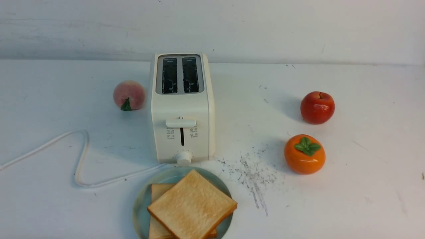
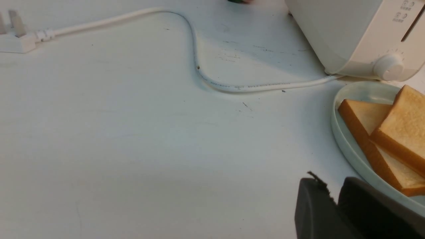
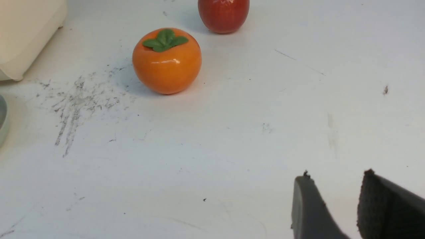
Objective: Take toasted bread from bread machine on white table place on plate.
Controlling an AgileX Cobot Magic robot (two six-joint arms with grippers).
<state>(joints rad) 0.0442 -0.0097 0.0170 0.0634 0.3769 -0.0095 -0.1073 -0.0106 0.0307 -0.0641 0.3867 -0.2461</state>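
Both slots of the cream-white bread machine (image 1: 181, 109) (image 2: 348, 30) (image 3: 23, 33) show dark and empty. In front of it on the white table (image 1: 365, 199) lies the pale blue-green plate (image 1: 141, 202) (image 2: 345, 139) (image 3: 1, 119). Two slices of toasted bread lie on it, the upper one (image 1: 192, 207) (image 2: 405, 126) turned cornerwise over the lower one (image 1: 159, 192) (image 2: 362, 116). My left gripper (image 2: 332, 181) hovers beside the plate's rim, its jaws a narrow gap apart and empty. My right gripper (image 3: 336, 176) is open over bare table, empty. Neither gripper shows in the front view.
A peach (image 1: 128, 95) sits left of the bread machine. A red apple (image 1: 317, 107) (image 3: 223, 15) and an orange persimmon (image 1: 304, 154) (image 3: 167, 61) stand to its right. The white cord (image 1: 81, 156) (image 2: 196, 56) loops left to a plug (image 2: 16, 39). Dark scratch marks (image 1: 254, 176) (image 3: 76, 103) lie right of the plate.
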